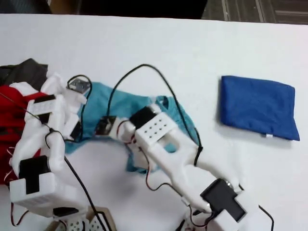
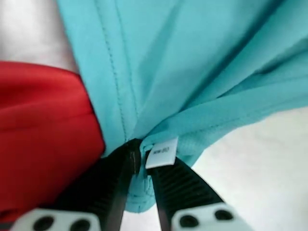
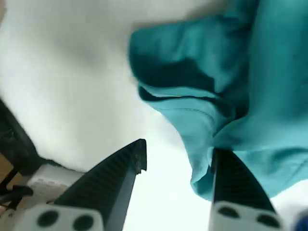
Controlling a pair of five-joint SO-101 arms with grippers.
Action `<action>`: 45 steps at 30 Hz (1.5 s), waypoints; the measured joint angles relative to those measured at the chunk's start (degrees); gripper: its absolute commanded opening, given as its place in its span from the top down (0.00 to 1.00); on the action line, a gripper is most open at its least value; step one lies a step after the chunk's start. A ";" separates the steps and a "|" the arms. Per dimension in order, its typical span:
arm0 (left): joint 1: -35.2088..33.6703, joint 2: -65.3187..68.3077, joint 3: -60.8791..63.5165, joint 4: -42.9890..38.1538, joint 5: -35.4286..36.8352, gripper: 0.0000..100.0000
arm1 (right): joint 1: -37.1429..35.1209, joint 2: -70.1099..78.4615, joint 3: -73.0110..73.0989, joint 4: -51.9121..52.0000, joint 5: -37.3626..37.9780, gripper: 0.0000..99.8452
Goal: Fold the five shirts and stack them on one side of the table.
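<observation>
A teal shirt lies crumpled on the white table, left of centre. My left gripper is shut on a bunched edge of the teal shirt, beside its white label. In the high view the left gripper is at the shirt's left edge, next to a red shirt. My right gripper is open low over the table. One of its fingers touches a hanging fold of the teal shirt. A blue shirt lies folded at the right.
A dark grey shirt is heaped behind the red one at the table's left edge. The red shirt lies against the teal cloth. Black cables arc over the teal shirt. The far table is bare.
</observation>
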 measured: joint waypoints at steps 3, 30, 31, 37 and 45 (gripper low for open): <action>0.00 0.00 0.00 -0.18 0.00 0.97 | -2.90 0.00 0.00 1.23 1.93 0.77; 0.00 0.00 0.00 -0.18 0.00 0.97 | 28.13 22.59 -12.75 -25.85 0.62 0.77; 0.00 0.00 0.00 -0.18 0.00 0.97 | 28.48 23.21 -14.68 -25.85 0.62 0.77; 0.00 0.00 0.00 -0.18 0.00 0.97 | 31.12 23.65 -27.69 -19.78 0.18 0.77; 0.00 0.00 0.00 -0.18 0.00 0.97 | 28.84 23.65 -40.26 1.93 1.23 0.77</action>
